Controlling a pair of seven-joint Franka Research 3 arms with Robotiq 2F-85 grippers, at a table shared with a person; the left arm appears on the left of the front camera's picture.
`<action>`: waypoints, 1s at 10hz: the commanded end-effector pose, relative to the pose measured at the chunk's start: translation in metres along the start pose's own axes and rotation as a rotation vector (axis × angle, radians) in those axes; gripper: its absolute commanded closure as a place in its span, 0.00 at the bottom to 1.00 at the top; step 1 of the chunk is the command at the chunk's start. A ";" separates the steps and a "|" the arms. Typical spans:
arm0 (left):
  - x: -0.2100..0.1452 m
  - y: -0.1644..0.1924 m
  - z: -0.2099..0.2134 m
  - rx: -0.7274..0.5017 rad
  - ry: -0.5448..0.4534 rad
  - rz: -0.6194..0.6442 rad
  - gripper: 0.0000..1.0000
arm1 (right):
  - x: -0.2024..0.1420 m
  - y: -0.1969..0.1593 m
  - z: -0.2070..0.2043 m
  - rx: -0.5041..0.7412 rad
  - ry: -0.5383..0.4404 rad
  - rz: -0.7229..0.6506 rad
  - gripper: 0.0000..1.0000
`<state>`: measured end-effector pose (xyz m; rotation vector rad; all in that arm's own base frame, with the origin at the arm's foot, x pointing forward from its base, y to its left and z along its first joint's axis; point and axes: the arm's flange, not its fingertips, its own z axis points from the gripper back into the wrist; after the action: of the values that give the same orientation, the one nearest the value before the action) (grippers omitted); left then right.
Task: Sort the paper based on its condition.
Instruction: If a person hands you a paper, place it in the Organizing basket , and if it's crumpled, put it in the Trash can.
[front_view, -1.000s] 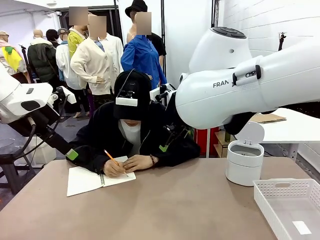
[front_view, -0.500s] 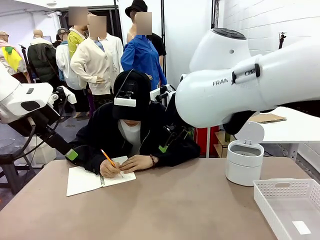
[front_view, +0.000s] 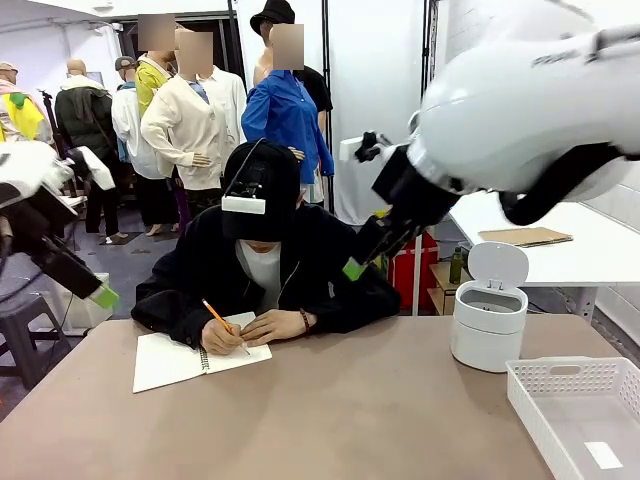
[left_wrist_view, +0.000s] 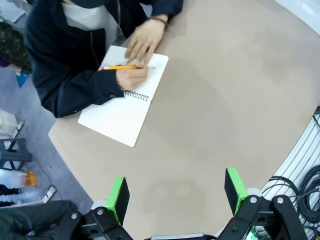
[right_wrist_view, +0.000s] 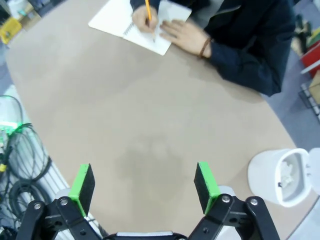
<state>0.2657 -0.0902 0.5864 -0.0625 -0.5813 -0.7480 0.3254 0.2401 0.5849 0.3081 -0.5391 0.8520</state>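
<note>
Both claws hang released and empty over the tan table. The left gripper has its pads spread wide, and so does the right gripper. In the right wrist view the paper, a white lumpy wad, lies inside the open white bin at 4 o'clock. At 12 o'clock the person's hand writes in a spiral notebook.

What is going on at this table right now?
A person's hand is writing with an orange pencil in a spiral notebook at the far left of the table. The left gripper and right gripper hover above the table, jaws open, holding nothing. A white bin, lid up, and a white basket stand at the right.
</note>
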 end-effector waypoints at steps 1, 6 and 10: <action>-0.021 0.007 0.016 0.017 -0.049 0.053 0.00 | -0.010 -0.005 0.017 -0.047 -0.019 0.044 0.00; -0.009 0.029 0.050 0.035 -0.154 0.058 0.00 | 0.014 -0.014 0.083 -0.231 -0.123 0.033 0.00; 0.006 0.033 0.067 0.064 -0.287 0.052 0.00 | 0.017 -0.022 0.106 -0.246 -0.203 0.002 0.00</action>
<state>0.2514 -0.0507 0.6499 -0.0992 -0.8404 -0.6462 0.3160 0.1892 0.6842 0.1660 -0.8099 0.7812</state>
